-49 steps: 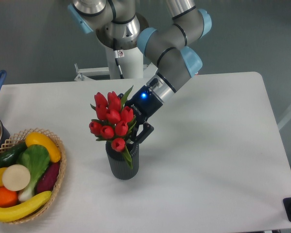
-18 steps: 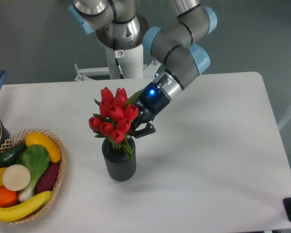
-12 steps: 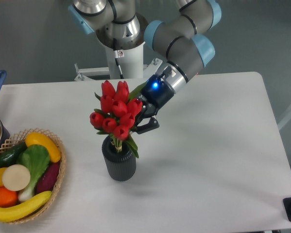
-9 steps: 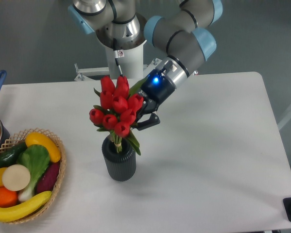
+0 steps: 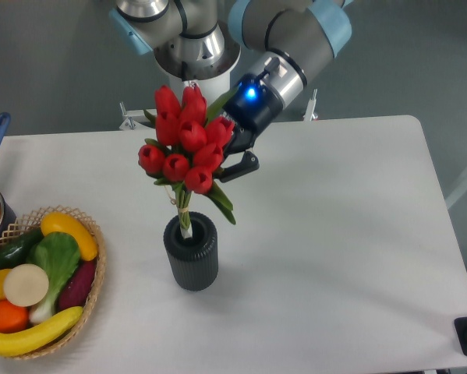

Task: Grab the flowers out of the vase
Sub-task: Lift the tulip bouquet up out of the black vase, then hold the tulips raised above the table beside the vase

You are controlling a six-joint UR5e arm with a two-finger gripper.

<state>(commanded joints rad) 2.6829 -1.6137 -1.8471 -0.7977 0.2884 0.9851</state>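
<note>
Item one, the flowers (image 5: 183, 140): I logged a bunch of red tulip buds with green leaves, its long axis close to upright, heads up and leaning slightly toward the left of the view, the tied pale stems pointing down. The lower stem ends sat just inside the mouth of the vase (image 5: 191, 253), so the bunch was mostly above it but not clear of it. Item two, the vase: a short, dark, ribbed cylinder, standing upright on the white table (image 5: 350, 234), directly under the bunch. Item three, the gripper (image 5: 231, 162): it came in from the upper right, angled down and to the left, with a blue light lit on its wrist; I read its fingers as closed on the flowers from behind, at the right side of the bunch, one dark finger showing beside the leaves and the other hidden by the buds. Item four, a wicker basket (image 5: 93, 288) of produce at the left edge of the table, well apart from the vase.
</note>
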